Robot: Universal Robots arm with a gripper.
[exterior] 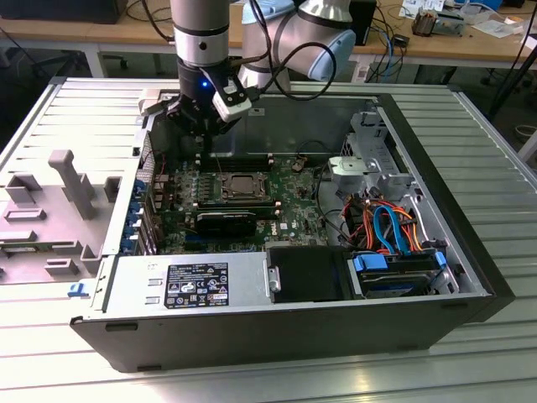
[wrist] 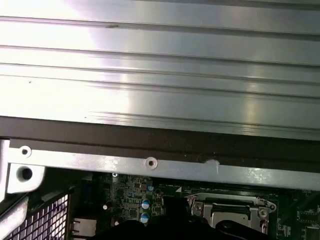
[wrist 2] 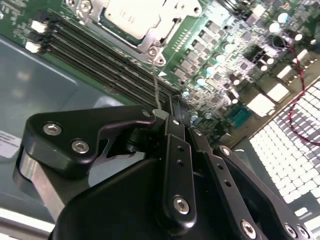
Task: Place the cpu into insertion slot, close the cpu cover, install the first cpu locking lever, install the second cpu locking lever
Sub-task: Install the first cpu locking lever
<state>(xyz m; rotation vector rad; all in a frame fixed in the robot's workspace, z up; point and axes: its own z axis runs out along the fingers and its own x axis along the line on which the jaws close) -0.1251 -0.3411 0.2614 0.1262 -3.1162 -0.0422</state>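
- The robot's hand (exterior: 204, 138) hangs inside the open computer case (exterior: 470, 252), just behind the cpu socket, its fingers (wrist 2: 175, 125) drawn together in the second wrist view, apparently pinched on a thin wire lever (wrist 2: 157, 97) that rises from the socket's edge.
- The cpu (exterior: 243, 183) lies in the insertion slot (exterior: 220, 190) at the middle of the green board, and the cpu cover (wrist 2: 172, 15) lies flat over it, the chip's silvery top showing through the window.
- Risk, as judged from here: the lever is thin and springy, and if it slips from the fingertips it could snap back and leave the cover unlocked.
- A second risk: the fingertips work close to the long black memory slots (wrist 2: 107, 47), so a sideways drift could scrape them or the small capacitors (wrist 2: 220, 62) beside the socket.
- Around the socket, a dark card (exterior: 225, 222) sits just in front of it; orange and blue cables (exterior: 390, 227) bunch toward the exterior view's right, well apart from the hand.
- The case's rear wall (exterior: 294, 117) stands close behind the hand, limiting room to swing.
- The case rests on a ribbed metal counter (exterior: 503, 126).
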